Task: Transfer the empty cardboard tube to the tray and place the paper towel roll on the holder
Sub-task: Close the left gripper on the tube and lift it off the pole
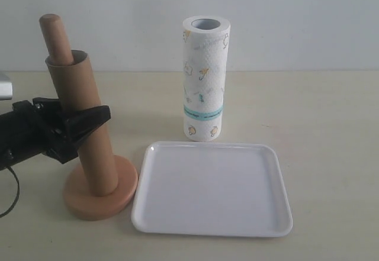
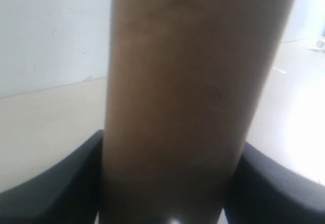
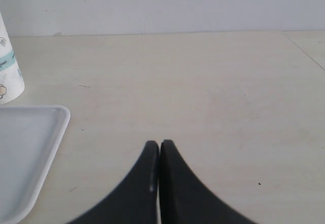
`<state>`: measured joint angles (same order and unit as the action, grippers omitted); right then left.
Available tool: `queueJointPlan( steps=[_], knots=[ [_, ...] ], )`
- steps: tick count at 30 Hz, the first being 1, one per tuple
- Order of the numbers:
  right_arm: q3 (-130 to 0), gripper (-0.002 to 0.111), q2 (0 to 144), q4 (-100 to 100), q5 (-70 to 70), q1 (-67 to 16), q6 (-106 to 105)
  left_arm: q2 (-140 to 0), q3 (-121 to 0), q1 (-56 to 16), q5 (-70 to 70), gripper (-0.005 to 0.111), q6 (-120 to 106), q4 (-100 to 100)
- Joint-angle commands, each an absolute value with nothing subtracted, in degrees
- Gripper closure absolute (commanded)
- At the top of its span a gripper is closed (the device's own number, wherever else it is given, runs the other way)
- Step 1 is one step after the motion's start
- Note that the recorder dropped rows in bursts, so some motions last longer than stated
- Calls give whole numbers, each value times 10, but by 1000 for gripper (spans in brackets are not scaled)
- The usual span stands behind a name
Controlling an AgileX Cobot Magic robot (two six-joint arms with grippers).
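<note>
The left gripper [image 1: 89, 122] reaches in sideways and clamps the empty cardboard tube [image 1: 76, 86] midway up, tilted on the rod of the holder [image 1: 100, 195]. The right gripper [image 3: 160, 148] hangs pinched shut beside the tray [image 3: 30, 132].

There was one cardboard tube [image 1: 98, 160], one wooden holder [image 1: 89, 205], one paper towel roll [image 1: 204, 77], one white tray [image 1: 213, 190] and two grippers: the left gripper [image 1: 89, 119] and the right gripper [image 3: 160, 148].

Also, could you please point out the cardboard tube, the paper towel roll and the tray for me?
cardboard tube [image 1: 74, 86], exterior view, upper side wall.
paper towel roll [image 1: 204, 77], exterior view, middle of its side.
tray [image 1: 213, 190], exterior view, bare floor.
</note>
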<state>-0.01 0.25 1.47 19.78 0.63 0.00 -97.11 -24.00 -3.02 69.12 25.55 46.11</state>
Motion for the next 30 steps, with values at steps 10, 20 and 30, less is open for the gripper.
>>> queueJointPlan(
  steps=[10,20,30],
  knots=[
    [0,109,0,12,191,5,0,-705,-296,-29,663,103,433,405],
    [0,109,0,12,191,5,0,-548,-535,-29,430,103,708,642],
    [0,109,0,12,191,5,0,-547,-667,-29,468,103,951,893]
  ],
)
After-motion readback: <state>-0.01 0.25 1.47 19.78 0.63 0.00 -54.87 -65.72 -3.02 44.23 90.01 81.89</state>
